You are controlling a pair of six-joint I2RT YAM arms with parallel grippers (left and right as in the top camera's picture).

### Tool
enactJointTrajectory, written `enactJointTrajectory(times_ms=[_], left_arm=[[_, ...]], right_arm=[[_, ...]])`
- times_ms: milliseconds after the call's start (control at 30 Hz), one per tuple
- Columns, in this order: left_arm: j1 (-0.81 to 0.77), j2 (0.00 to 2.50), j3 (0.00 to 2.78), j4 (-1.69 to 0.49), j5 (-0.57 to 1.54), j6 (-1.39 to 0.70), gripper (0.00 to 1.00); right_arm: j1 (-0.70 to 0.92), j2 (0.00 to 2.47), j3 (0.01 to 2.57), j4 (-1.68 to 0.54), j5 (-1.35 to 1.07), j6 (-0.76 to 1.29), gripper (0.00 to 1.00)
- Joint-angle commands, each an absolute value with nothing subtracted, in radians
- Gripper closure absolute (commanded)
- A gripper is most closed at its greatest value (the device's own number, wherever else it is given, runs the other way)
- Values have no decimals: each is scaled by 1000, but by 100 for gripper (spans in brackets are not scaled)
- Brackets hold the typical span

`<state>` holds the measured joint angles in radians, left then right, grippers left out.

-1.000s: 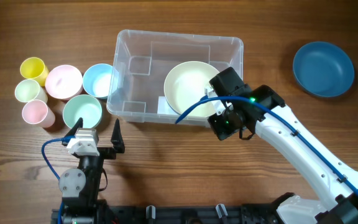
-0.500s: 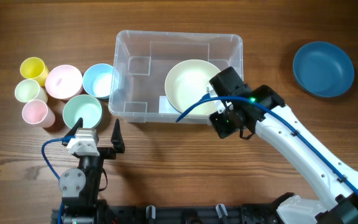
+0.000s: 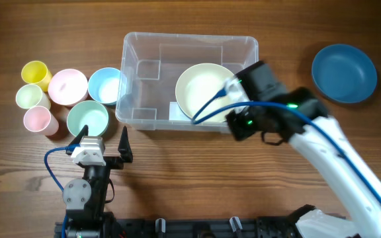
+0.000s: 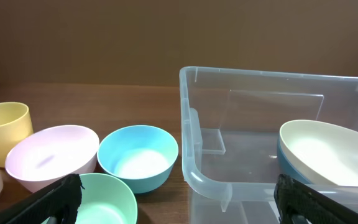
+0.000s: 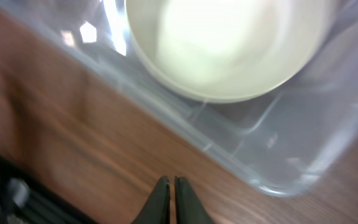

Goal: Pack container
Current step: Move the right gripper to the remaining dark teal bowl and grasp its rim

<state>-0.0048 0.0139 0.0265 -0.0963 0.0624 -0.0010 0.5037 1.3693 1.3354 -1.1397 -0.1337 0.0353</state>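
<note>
The container [image 3: 190, 37], a clear rectangular bin, stands mid-table with a cream bowl [image 3: 204, 89] lying in its right half. My right gripper [image 3: 237, 129] hovers just outside the bin's front right corner, shut, with nothing between its fingers. The right wrist view shows the gripper's [image 5: 171, 183] tips together over bare wood, with the cream bowl [image 5: 229, 43] and the container's rim [image 5: 278, 180] beyond. My left gripper [image 3: 103, 134] rests near the front left, open and holding nothing. In the left wrist view that gripper [image 4: 179, 202] faces the container's corner [image 4: 191, 155] and the cream bowl [image 4: 328, 146].
A dark blue bowl [image 3: 344, 73] sits alone at the far right. Left of the bin cluster a mint bowl [image 3: 88, 119], a light blue bowl [image 3: 106, 86], a pink bowl [image 3: 67, 86], a yellow cup [image 3: 36, 74], a pale cup [image 3: 29, 96] and a pink cup [image 3: 37, 119].
My right wrist has lifted and turned slightly, away from the bin's front wall. The cream bowl stays in the bin. The left arm has not moved.
</note>
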Motion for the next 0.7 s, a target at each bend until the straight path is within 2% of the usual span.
enactJointTrajectory(times_ms=[0,33,67,167,400,433,533,667], left_arm=[[-7,7,18,-93,74,15,0],[-7,7,18,-93,74,15,0],[-7,7,18,-93,74,15,0],[-7,7,18,-93,74,15,0],[-7,7,18,-93,74,15,0],[-7,7,18,-93,74,15,0],[-7,7,18,-93,74,15,0],[-7,7,18,-93,74,15,0]], right_arm=[[377,1302,1415,-1136,-38,161,80],[330,1296,1423,-1137,-10,189,71],[290,1294,1428,-1137,8,204,68],[95,1293,1434,-1118,37,245,50],[-290,1350,1434,-1013,-3,297,46],[-326,1364,1434,-995,-4,299,46],[-403,1428,1434,-953,-2,299,32],[-448,1530,1434,-923,7,350,28]])
